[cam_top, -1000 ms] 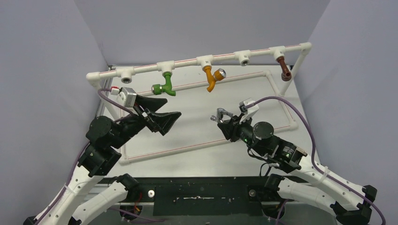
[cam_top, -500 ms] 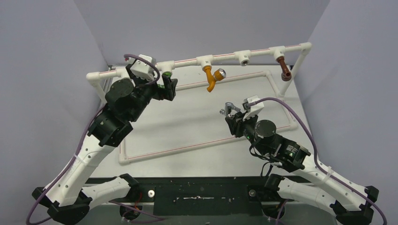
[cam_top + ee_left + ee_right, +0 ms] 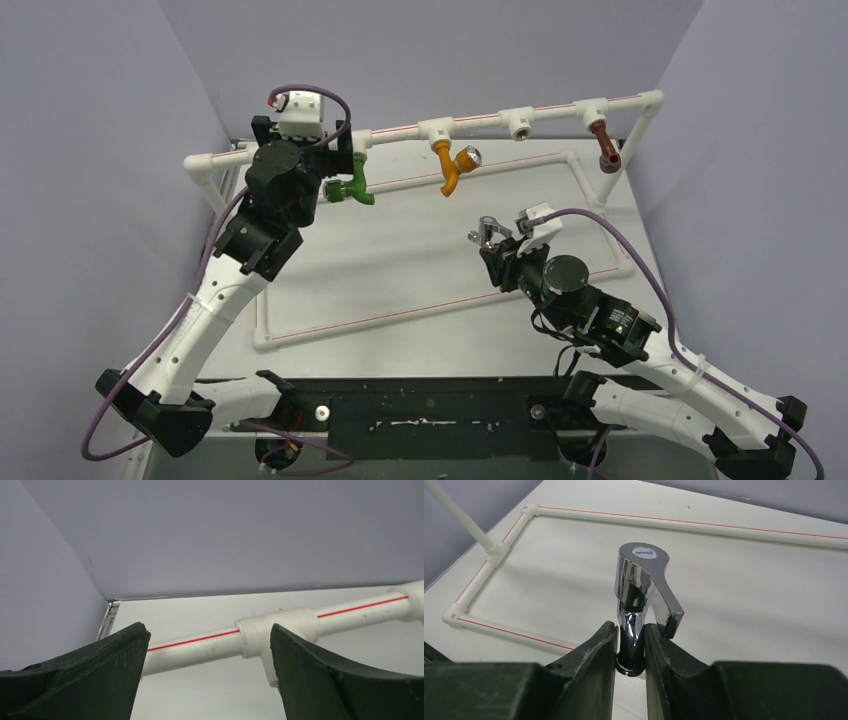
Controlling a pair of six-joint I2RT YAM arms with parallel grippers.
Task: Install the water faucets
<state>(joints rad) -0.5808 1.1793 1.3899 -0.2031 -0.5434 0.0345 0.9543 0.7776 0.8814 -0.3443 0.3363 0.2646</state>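
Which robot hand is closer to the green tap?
Left. The left gripper sits right beside the green tap at the pipe; the right gripper is far off, holding the chrome tap.

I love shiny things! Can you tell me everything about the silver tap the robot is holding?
The chrome faucet is mirror-shiny metal, with a flat oval cap bearing a small blue label and a short bent spout angling down. It stands upright, its narrow stem pinched by the right gripper, above the white table, touching nothing else.

Left arm [image 3: 215, 300] far outstretched, left gripper [image 3: 209, 630] agape; right arm [image 3: 650, 395] bent low, right gripper [image 3: 631, 632] clamped tight.
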